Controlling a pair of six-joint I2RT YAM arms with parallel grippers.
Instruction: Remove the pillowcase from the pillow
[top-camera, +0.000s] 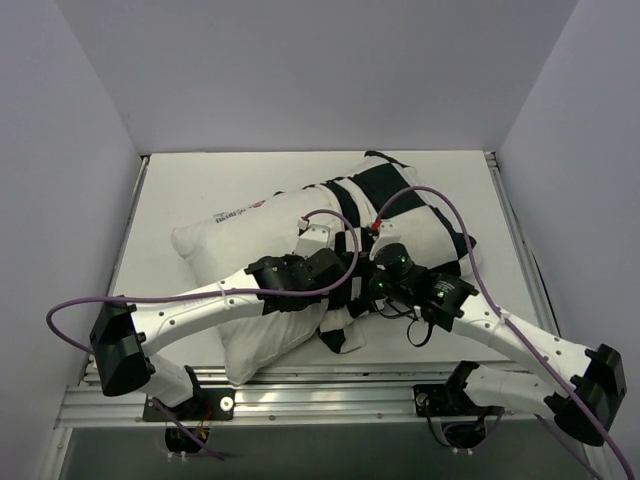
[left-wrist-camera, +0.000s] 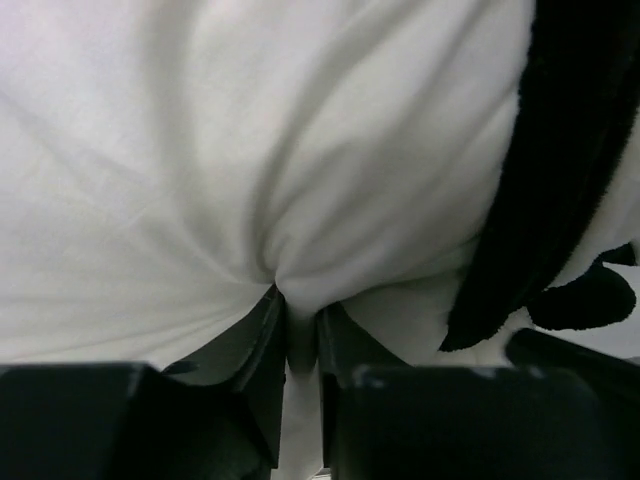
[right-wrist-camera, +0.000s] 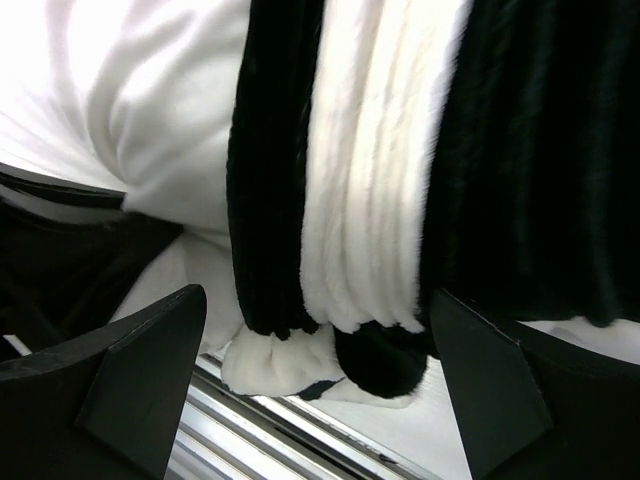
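The plain white pillow (top-camera: 255, 235) lies across the table with its printed mark near the far left edge. The black and white checkered pillowcase (top-camera: 400, 205) covers its right part, bunched into folds. My left gripper (top-camera: 338, 266) is shut on a pinch of the pillow's white cloth (left-wrist-camera: 297, 300), right beside the pillowcase's black edge (left-wrist-camera: 570, 180). My right gripper (top-camera: 370, 290) is open. In the right wrist view its fingers (right-wrist-camera: 140, 380) stand wide apart on either side of the hanging, bunched pillowcase hem (right-wrist-camera: 350, 300), without touching it. The pillow (right-wrist-camera: 150, 120) shows at the left there.
The metal rail (right-wrist-camera: 270, 420) at the table's near edge runs just under the pillowcase hem. Grey walls close in the white table (top-camera: 200, 180) on the left, back and right. Purple cables loop over both arms.
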